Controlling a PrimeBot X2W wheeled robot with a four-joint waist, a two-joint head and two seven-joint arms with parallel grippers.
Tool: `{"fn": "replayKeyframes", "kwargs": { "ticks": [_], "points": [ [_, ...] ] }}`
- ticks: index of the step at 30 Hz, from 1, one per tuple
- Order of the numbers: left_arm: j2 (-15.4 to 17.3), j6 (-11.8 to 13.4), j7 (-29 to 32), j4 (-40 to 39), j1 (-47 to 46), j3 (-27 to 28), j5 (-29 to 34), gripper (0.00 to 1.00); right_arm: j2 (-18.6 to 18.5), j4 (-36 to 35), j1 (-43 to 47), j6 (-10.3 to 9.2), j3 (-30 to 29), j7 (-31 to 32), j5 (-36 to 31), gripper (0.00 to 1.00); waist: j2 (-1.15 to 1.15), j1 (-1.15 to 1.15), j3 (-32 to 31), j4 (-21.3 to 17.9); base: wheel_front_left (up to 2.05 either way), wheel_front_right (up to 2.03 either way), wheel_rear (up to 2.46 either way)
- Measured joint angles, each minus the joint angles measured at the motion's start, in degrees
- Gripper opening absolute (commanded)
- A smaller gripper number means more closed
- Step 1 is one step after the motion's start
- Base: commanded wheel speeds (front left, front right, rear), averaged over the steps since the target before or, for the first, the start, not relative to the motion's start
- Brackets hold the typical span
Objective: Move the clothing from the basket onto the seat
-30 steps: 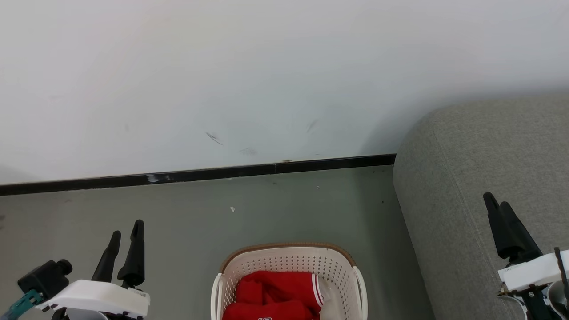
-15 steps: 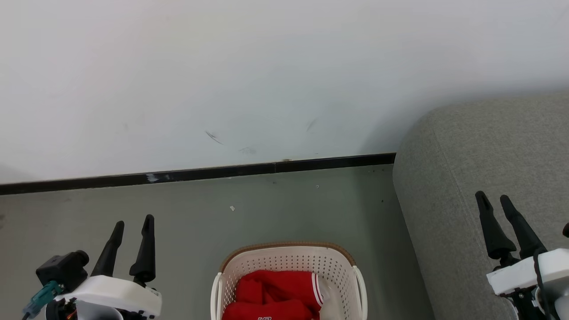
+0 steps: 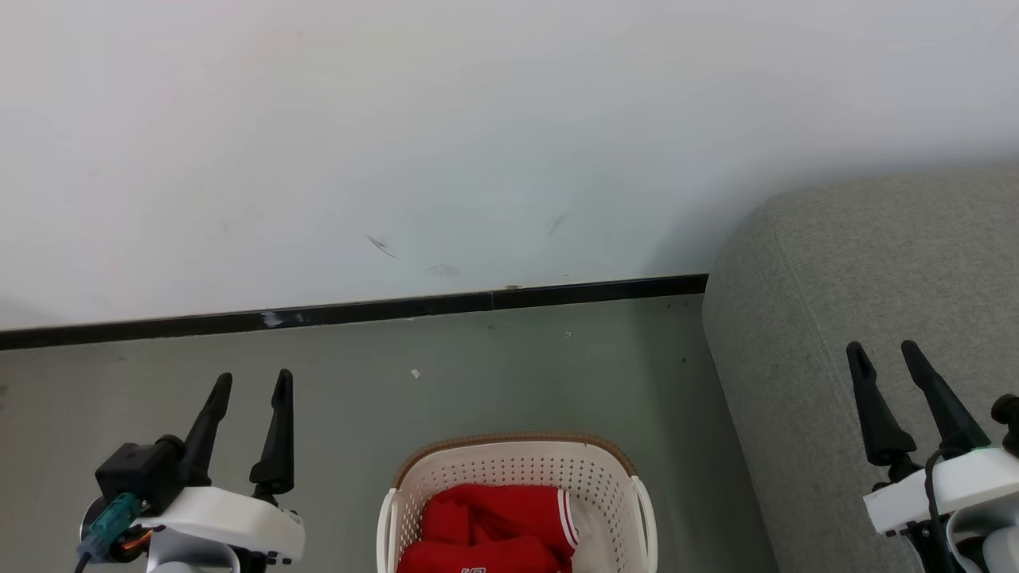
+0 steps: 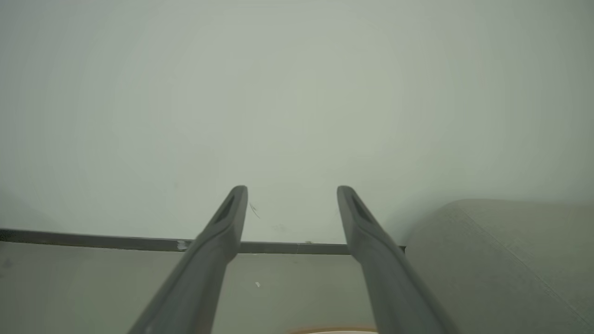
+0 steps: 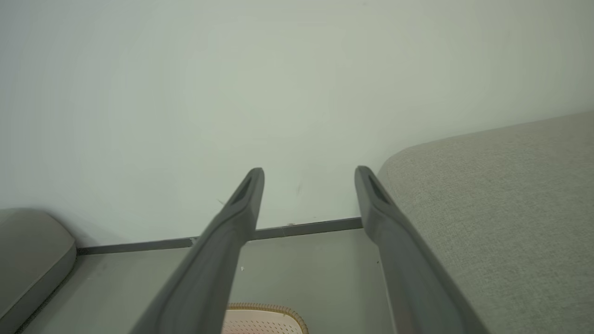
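Note:
The cream basket [image 3: 509, 465] with a brown rim sits on the floor at the bottom centre of the head view, and its rim edge shows again as the basket [image 5: 264, 310]. Red clothing [image 3: 493, 529] with white stripe trim lies inside it. The grey seat [image 3: 860, 302] rises to the right of the basket, also visible as the seat [image 4: 501, 260] and the seat [image 5: 501, 199]. My left gripper [image 3: 253, 380] hangs open left of the basket, empty. My right gripper [image 3: 882, 350] stands open over the seat's edge, empty. The left gripper [image 4: 292, 190] and right gripper [image 5: 309, 171] show parted fingers.
A white wall [image 3: 446, 135] with a black skirting strip [image 3: 358, 312] runs behind the basket. Grey-green floor [image 3: 478, 374] lies between wall and basket. A second grey cushion edge [image 5: 28, 260] shows at the lower left of the right wrist view.
Both grippers have turned about their wrists so the fingers now stand side by side. The left gripper has shifted right and up, the right one slightly left. Basket and clothing are unmoved.

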Motion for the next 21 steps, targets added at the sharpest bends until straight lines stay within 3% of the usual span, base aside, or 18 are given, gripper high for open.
{"fn": "replayKeyframes", "kwargs": {
  "ticks": [11,21],
  "points": [
    [-0.1,0.0,-2.1,-0.2,-1.0,-0.7,8.0,1.00,1.2,-0.2,-0.1,0.00,-1.5,-1.3,-10.2,1.00,0.00,0.00,0.0,-0.1,0.00,0.00,0.00],
    [-0.5,-0.1,-2.1,0.0,-1.0,-0.2,8.8,1.00,1.8,-0.3,-0.1,0.01,-1.6,-1.4,-10.9,1.00,0.00,-0.01,-0.1,-0.2,0.00,0.00,0.00]
  ]
}}
